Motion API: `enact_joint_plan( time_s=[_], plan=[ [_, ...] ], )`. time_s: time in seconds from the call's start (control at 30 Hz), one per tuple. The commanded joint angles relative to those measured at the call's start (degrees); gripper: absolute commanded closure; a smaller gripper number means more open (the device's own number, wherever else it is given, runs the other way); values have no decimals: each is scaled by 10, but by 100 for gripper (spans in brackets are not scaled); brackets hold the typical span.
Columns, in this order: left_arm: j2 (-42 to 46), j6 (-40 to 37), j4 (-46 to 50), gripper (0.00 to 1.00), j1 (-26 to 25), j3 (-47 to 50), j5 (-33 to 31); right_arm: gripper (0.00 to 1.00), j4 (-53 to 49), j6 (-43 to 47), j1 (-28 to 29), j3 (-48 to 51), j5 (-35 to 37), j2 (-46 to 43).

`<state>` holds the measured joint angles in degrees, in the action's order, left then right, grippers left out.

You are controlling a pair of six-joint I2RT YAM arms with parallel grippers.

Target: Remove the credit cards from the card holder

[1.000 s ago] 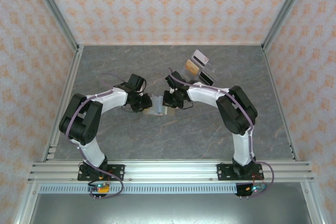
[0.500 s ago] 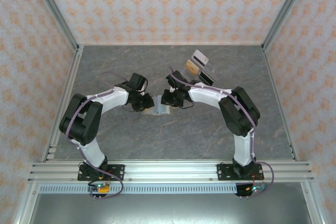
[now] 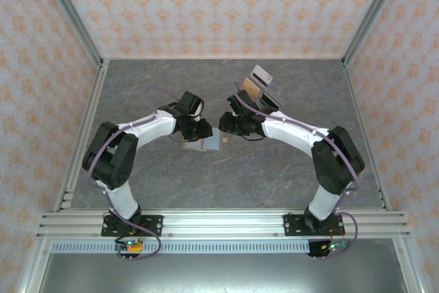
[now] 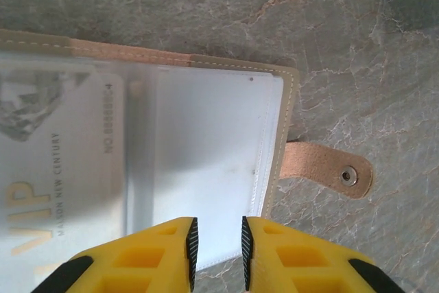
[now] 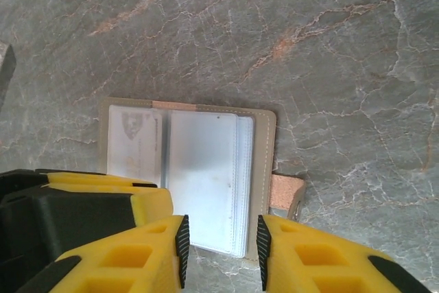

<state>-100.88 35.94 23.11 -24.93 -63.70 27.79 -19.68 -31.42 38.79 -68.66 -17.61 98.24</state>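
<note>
**Card holder open mid-desk, both tools empty above it**

Grey marbled desk [image 3: 171, 190], matt and level, boxed in by pale walls [image 3: 219, 5] with an orange print, metal rails [image 3: 219, 223] along the near edge. Found the card holder [image 3: 204, 145] lying open and flat near the middle of the desk, between the two arms, with its snap strap [image 4: 329, 171] flung out to one side. Saw clear sleeves [image 4: 206, 149] inside and one pale credit card [image 4: 62, 169], marked VIP, tucked under the plastic. Could not make out a second card in there. Noted a clear stand [image 3: 264, 94] toward the far right, apart from the holder.

Found the left tool [image 4: 217, 238] hovering over an edge of the sleeves, fingers parted by a narrow gap, nothing between them. Found the right tool [image 5: 221, 238] above the holder's edge too, parted wider, likewise empty.

Judged the holder light and floppy, likely to slide or fold under a tug, so best pinned by its suede border with one tool. Judged the card thin, stiff and slick, hugged by its sleeve. Best taken at the sleeve mouth, pinched flat across a bare edge and drawn straight out.
</note>
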Motion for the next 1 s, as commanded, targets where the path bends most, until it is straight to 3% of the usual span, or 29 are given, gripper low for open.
enact_joint_plan(
  time_s=[0.0, 0.2, 0.4, 0.57, 0.83, 0.97],
  plan=[
    [24, -7, 24, 74, 18, -2, -27, 64, -5, 10, 6, -16, -7, 13],
    [104, -16, 78, 59, 81, 39, -123, 55, -67, 42, 45, -111, -2, 94],
    [160, -16, 90, 45, 125, 78, -137, 53, -130, 57, 64, -210, 1, 185],
    [166, -7, 81, 39, 127, 93, -126, 54, -198, 87, 82, -293, 37, 250],
    [152, 7, 46, 42, 128, 111, -75, 55, -237, 100, 84, -331, 62, 299],
    [135, 6, 28, 55, 128, 116, -45, 57, -265, 106, 84, -340, 67, 324]
  ],
)
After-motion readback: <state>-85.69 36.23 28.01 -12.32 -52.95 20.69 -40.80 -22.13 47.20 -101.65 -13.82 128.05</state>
